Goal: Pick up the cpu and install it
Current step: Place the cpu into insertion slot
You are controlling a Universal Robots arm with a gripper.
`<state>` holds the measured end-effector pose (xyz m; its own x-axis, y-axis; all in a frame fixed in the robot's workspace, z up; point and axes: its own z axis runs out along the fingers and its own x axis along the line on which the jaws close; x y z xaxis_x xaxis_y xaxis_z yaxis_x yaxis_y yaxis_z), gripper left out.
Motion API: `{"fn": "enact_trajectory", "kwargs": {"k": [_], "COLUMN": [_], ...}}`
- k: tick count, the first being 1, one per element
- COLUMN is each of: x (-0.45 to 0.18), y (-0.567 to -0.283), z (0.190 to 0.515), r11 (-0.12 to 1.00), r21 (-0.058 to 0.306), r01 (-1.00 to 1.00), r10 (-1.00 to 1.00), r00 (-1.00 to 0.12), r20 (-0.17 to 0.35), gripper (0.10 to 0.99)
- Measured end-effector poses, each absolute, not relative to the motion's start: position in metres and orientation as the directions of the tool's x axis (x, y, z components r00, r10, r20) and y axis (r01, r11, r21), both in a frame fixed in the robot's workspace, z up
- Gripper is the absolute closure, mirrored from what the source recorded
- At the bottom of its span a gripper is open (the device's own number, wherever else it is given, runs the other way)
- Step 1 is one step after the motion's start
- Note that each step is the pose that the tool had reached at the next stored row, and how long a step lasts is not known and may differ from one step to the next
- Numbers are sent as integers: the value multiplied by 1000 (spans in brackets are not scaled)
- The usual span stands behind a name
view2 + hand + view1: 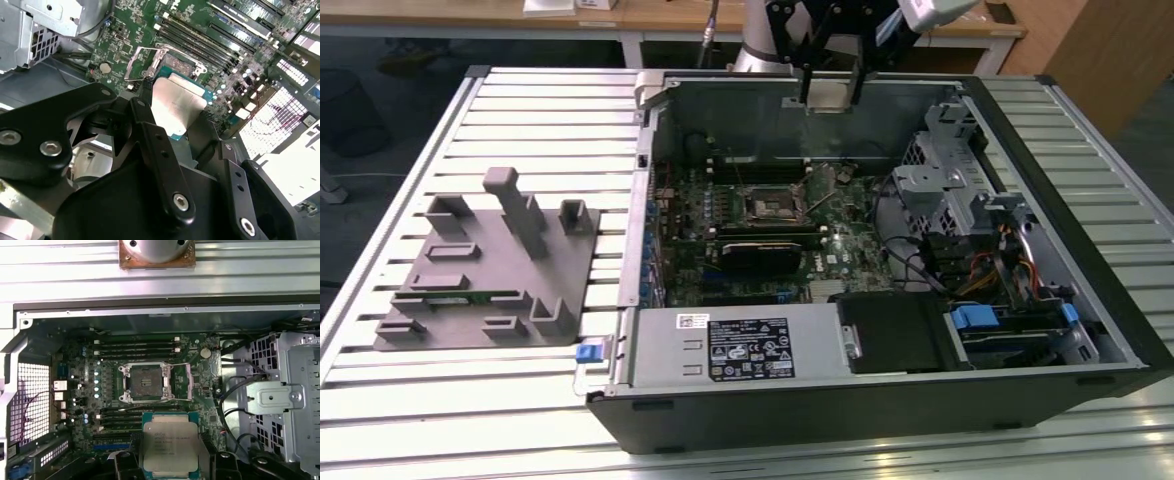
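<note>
Slatted worktop (520, 110) carrying an open computer case (854, 410), grey holder (467, 290) beside the case at the exterior view's left, gripper (831, 98) above the case, jaws clamped on the cpu (170, 447), open socket (146, 383) inside the case.

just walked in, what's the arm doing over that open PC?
The arm's gripper is shut on the cpu and holds it above the motherboard inside the open computer case. In the first wrist view the cpu socket looks empty, its metal frame flipped open, so the chip is not yet installed. The grey plastic holder sits on the table at the exterior view's left.
</note>
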<state>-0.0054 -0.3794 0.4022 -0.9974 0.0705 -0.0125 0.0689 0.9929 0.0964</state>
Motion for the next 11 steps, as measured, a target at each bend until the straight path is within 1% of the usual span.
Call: {"fn": "enact_trajectory", "kwargs": {"k": [11], "x": [-5], "y": [-379], "z": [401], "r11": [982], "r21": [96], "r01": [165], "r10": [167], "r00": [-986], "r20": [-13], "gripper": [561]}}
